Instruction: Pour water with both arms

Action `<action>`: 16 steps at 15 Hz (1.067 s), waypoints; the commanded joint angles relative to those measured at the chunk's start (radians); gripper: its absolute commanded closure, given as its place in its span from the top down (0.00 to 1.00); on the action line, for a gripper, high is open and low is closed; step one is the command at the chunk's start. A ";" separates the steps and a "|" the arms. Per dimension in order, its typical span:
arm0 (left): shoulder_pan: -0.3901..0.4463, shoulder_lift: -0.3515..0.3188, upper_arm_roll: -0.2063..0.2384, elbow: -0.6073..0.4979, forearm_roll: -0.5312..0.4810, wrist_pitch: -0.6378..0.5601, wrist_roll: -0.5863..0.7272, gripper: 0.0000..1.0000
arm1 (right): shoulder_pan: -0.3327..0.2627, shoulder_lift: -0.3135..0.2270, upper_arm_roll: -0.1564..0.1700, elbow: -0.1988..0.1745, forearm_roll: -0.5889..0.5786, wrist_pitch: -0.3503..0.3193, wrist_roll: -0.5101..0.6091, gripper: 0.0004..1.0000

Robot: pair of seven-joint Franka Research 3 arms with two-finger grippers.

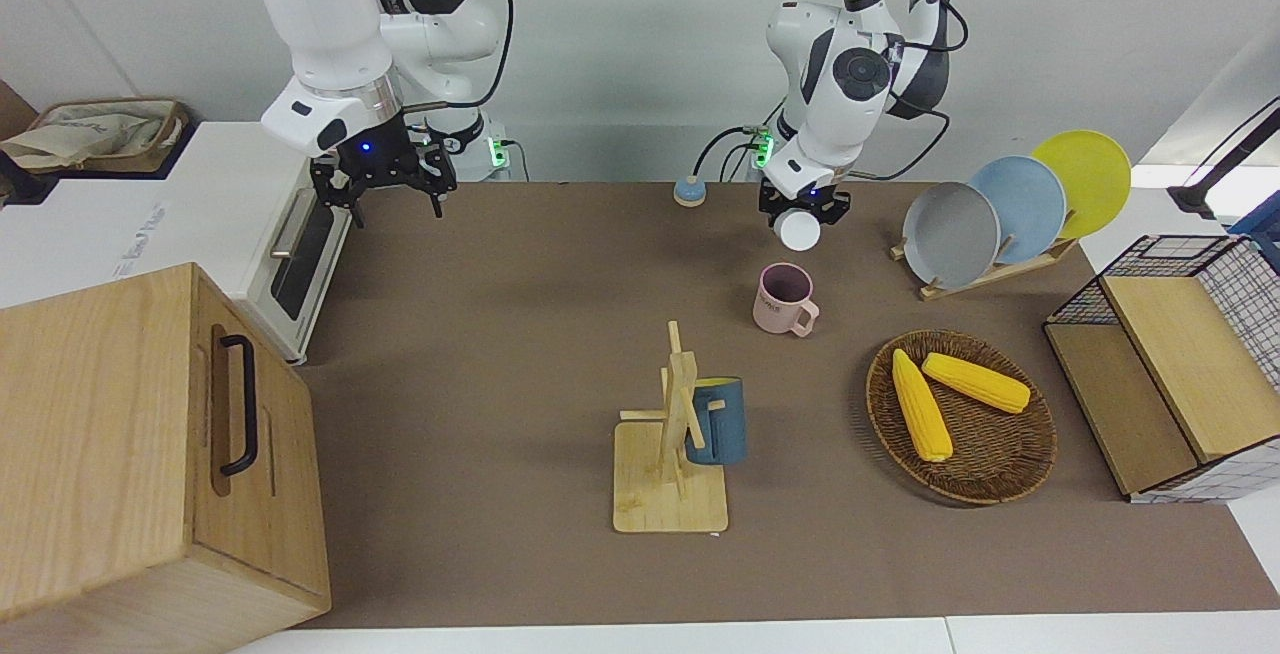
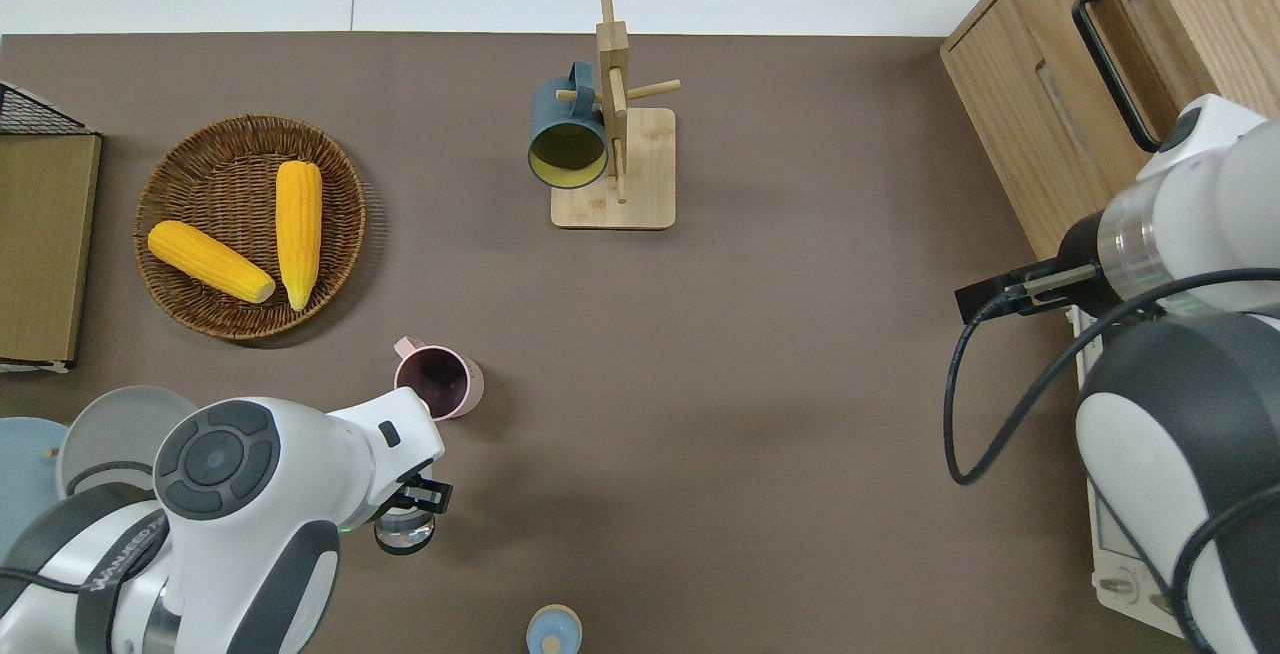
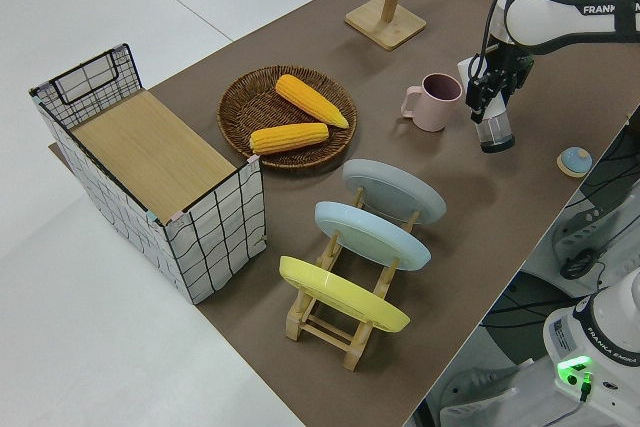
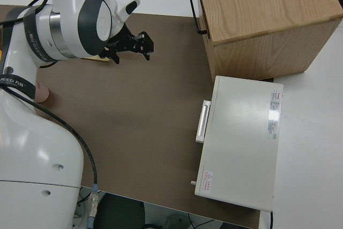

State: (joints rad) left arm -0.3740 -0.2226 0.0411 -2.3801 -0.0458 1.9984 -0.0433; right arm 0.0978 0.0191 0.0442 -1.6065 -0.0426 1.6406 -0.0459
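My left gripper [image 1: 803,216] [image 3: 492,105] is shut on a white-and-clear container with a black end, held in the air over the brown mat. The container hangs a little nearer to the robots than a pink mug [image 1: 783,299] [image 2: 438,382] [image 3: 435,100], which stands upright on the mat. Whether the container holds water cannot be told. My right gripper [image 1: 385,189] [image 4: 131,48] hangs open with nothing in it over the mat's edge, beside the white oven [image 1: 240,234].
A blue mug [image 1: 715,421] hangs on a wooden rack [image 1: 670,479] mid-table. Toward the left arm's end are a wicker basket [image 1: 1000,474] with two corn cobs, a plate rack [image 1: 1000,209] and a wire crate [image 1: 1180,364]. A wooden cabinet [image 1: 150,444] stands by the oven.
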 commanded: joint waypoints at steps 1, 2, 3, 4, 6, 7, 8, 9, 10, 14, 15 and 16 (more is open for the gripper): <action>0.009 0.089 0.019 0.139 -0.009 -0.140 0.002 0.00 | -0.009 -0.014 0.003 0.025 0.020 0.004 -0.015 0.99; 0.009 0.109 0.020 0.162 -0.009 -0.162 0.005 0.00 | -0.010 -0.013 0.005 0.034 0.021 0.004 -0.015 0.99; 0.010 0.109 0.020 0.162 -0.009 -0.162 0.005 0.00 | -0.010 -0.013 0.003 0.034 0.021 0.004 -0.015 0.99; 0.014 0.109 0.022 0.162 -0.009 -0.164 0.006 0.00 | -0.012 -0.013 0.003 0.034 0.021 0.004 -0.015 0.99; 0.014 0.109 0.020 0.162 -0.009 -0.165 0.008 0.00 | -0.012 -0.013 0.005 0.034 0.021 0.004 -0.015 0.99; 0.014 0.109 0.022 0.162 -0.009 -0.165 0.008 0.00 | -0.012 -0.013 0.003 0.034 0.021 0.004 -0.015 0.99; 0.014 0.109 0.022 0.164 -0.009 -0.165 0.007 0.00 | -0.012 -0.013 0.005 0.034 0.021 0.004 -0.015 0.99; 0.014 0.109 0.022 0.164 -0.009 -0.167 0.008 0.00 | -0.012 -0.013 0.003 0.034 0.021 0.004 -0.015 0.99; 0.014 0.109 0.022 0.165 -0.009 -0.167 0.008 0.00 | -0.012 -0.013 0.005 0.034 0.021 0.004 -0.015 0.99; 0.014 0.111 0.022 0.167 -0.009 -0.170 0.010 0.00 | -0.012 -0.013 0.005 0.034 0.021 0.004 -0.015 0.99; 0.014 0.112 0.022 0.167 -0.009 -0.173 0.010 0.00 | -0.012 -0.013 0.005 0.034 0.020 0.004 -0.015 0.99; 0.014 0.112 0.022 0.167 -0.009 -0.173 0.010 0.00 | -0.012 -0.013 0.003 0.034 0.021 0.004 -0.015 0.99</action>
State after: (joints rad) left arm -0.3708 -0.1132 0.0649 -2.2477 -0.0458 1.8679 -0.0427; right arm 0.0977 0.0096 0.0439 -1.5733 -0.0420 1.6406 -0.0459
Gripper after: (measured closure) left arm 0.357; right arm 0.013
